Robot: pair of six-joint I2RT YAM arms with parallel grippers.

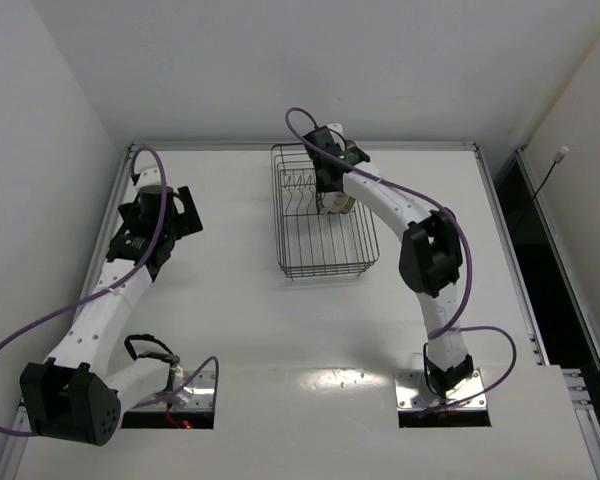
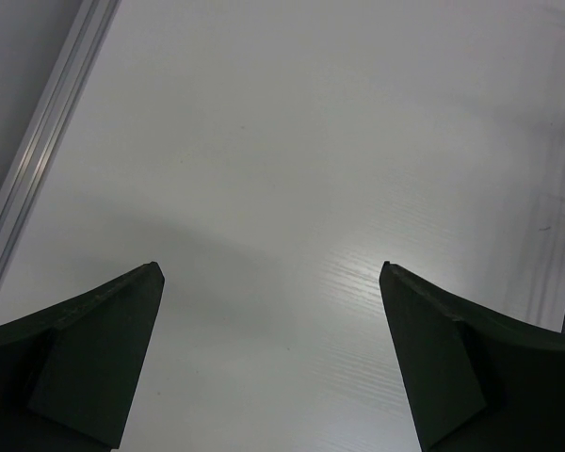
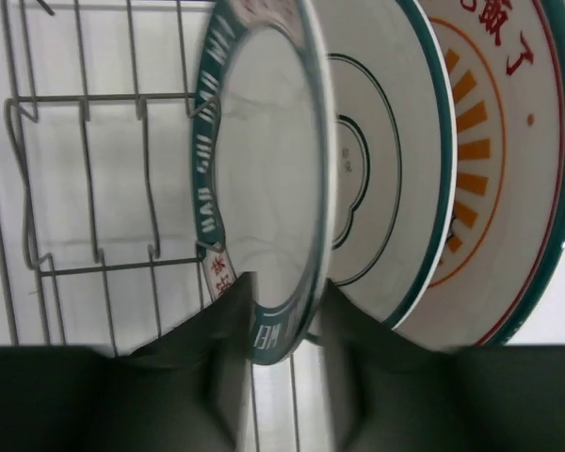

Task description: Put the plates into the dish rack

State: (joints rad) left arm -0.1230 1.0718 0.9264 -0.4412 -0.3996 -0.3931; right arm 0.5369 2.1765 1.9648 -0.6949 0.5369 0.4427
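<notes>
In the right wrist view three plates stand on edge side by side in the dish rack [image 3: 94, 269]: the white plate with a dark blue-green rim [image 3: 264, 160], the pale plate with thin dark rings [image 3: 377, 160] and the white plate with an orange centre design [image 3: 494, 141]. My right gripper [image 3: 284, 281] is opening around the near rim of the dark-rimmed plate, one finger on each side. In the top view the right gripper [image 1: 332, 200] is over the far part of the rack [image 1: 325, 262] and hides the plates. My left gripper [image 1: 180, 215] is open and empty over bare table [image 2: 268, 268].
The white table [image 1: 250, 340] has a raised metal border along its left edge [image 2: 38, 160] and far edge. White walls close in at the left and back. The near half of the rack holds nothing.
</notes>
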